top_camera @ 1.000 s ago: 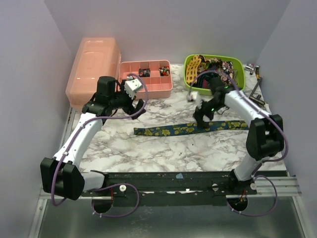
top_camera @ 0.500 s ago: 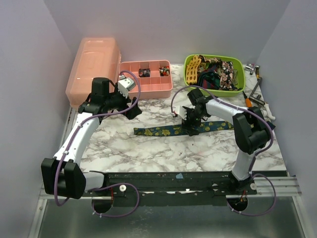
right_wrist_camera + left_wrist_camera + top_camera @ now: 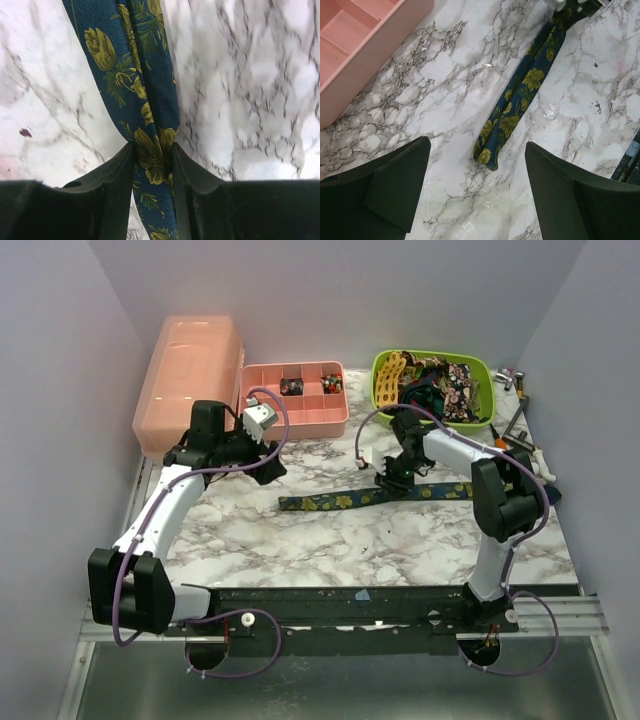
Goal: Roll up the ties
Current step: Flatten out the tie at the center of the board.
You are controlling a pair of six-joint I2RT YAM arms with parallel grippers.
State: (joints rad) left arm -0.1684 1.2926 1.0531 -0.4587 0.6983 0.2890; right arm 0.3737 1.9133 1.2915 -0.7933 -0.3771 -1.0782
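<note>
At the upper left of the top view, a pink tub (image 3: pixel 190 365) and a pink divided tray (image 3: pixel 295 408) sit at the back of the marble table (image 3: pixel 300 550); neither matters to this step. Just below the tray, the left gripper (image 3: pixel 272 454) hovers with its jaws spread wide and nothing between them. Its wrist view shows the blunt end of the navy tie (image 3: pixel 330 503) lying flat on the marble, centred in the gap between its fingers (image 3: pixel 395 185) but apart from them.

The tie runs as one straight strip across the middle of the frame. Right of centre, the right gripper (image 3: pixel 391 478) is clamped on it partway along, and its wrist view shows the cloth bunched narrow between the two pads. At the upper right, the green basket (image 3: pixel 440 424) holds the remaining ties (image 3: pixel 440 380) in a heap.

The step in hand looks to be securing the tie for the first turn of the roll. To do it well:
- The right pinch should hold firm without dragging the strip askew, since a crooked strip tends to roll into a cone.
- The left gripper should come down squarely over the end and close across the full width, catching cloth only and not scraping the marble.
- The roll should start tight at one end, with the other arm holding the strip taut and flat.
</note>
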